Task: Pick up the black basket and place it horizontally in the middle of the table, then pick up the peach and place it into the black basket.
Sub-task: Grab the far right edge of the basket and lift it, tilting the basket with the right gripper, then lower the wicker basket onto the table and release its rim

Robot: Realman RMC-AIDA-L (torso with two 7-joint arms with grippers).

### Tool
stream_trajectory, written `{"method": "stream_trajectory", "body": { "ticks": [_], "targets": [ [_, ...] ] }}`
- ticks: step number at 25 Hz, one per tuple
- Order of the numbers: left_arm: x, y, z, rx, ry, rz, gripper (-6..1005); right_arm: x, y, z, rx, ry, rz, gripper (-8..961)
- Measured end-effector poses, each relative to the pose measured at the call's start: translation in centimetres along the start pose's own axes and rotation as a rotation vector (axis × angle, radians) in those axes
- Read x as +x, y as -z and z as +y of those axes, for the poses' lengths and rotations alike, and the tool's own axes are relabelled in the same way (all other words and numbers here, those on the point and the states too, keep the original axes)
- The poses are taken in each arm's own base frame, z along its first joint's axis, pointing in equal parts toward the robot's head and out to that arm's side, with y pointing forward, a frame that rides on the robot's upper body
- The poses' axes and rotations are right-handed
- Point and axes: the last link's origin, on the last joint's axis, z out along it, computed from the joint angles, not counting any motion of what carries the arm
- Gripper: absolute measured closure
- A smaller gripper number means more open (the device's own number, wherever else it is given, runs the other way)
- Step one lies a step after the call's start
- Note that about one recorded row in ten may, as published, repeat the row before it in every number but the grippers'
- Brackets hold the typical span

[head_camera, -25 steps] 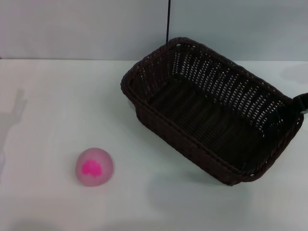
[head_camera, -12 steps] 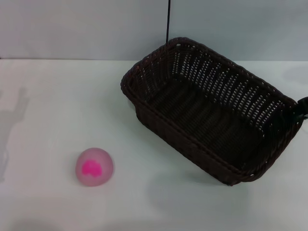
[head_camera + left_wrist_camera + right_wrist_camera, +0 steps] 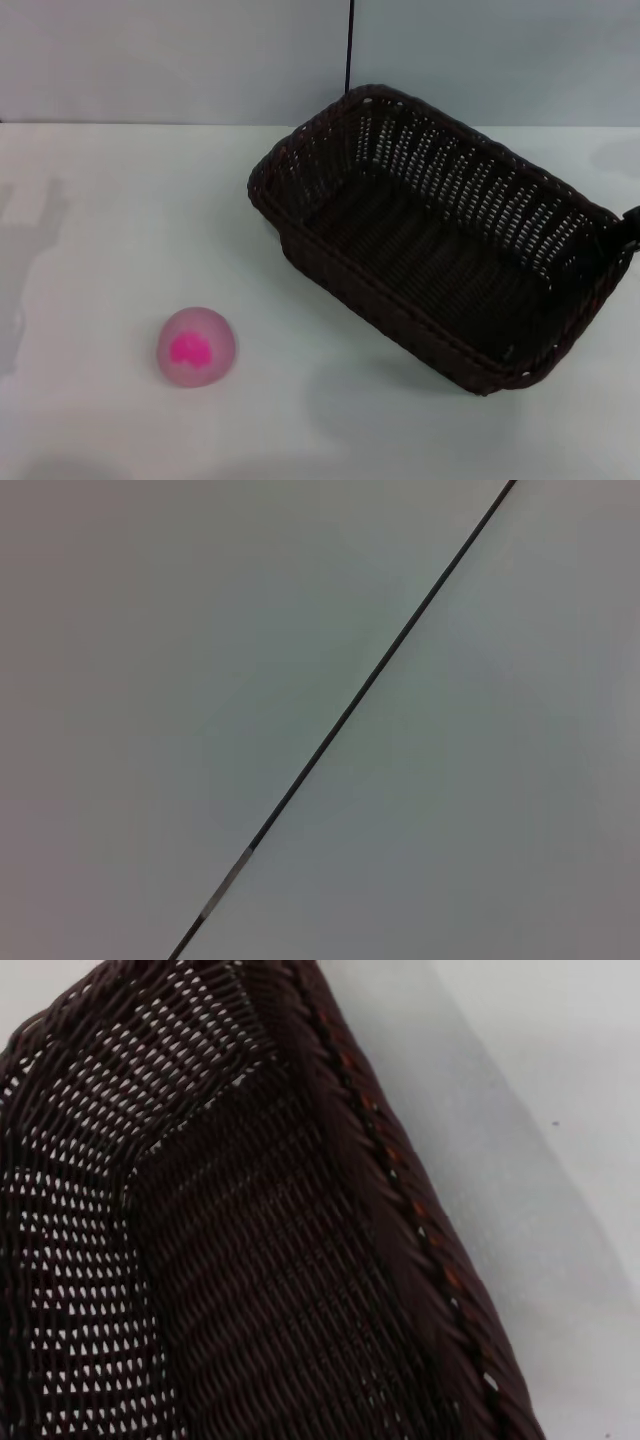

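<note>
The black basket (image 3: 430,250) stands at the right of the white table (image 3: 120,220), turned diagonally, its far corner near the back wall. It is empty. Only a black sliver of my right gripper (image 3: 632,226) shows at the picture's right edge, against the basket's right end rim. The right wrist view shows the basket's woven inside and braided rim (image 3: 250,1240) close up, with no fingers in it. The peach (image 3: 196,346), pale pink with a magenta blotch, lies on the table at the front left, well apart from the basket. My left gripper is out of view.
A grey wall runs behind the table, with a thin black vertical line (image 3: 349,45) above the basket's far corner. The left wrist view shows only this wall and line (image 3: 350,705). An arm's shadow lies on the table's far left (image 3: 30,230).
The basket has shifted slightly, its near right corner moving toward the front. The right gripper has drawn back to the right edge. The shadow at far left has moved right. The peach has not moved.
</note>
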Motion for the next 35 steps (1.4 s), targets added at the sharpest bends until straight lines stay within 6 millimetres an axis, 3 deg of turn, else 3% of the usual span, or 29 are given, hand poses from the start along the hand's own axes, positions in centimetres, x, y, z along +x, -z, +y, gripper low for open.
{"method": "stream_trajectory", "body": {
  "ticks": [14,20,35],
  "targets": [
    [-0.2,-0.5,0.1,-0.001,0.004,-0.009,215,0.2,0.1,-0.8,-0.003,0.017,-0.082,669],
    [-0.5,-0.6,0.2,-0.001,0.012,-0.020,215,0.8,1.0,-1.3,-0.087,-0.009,-0.201,720],
    [-0.9,-1.4,0.9,-0.017,0.027,-0.025,216,2.4,2.7,-1.9,-0.214,0.016,-0.360,740]
  ]
}}
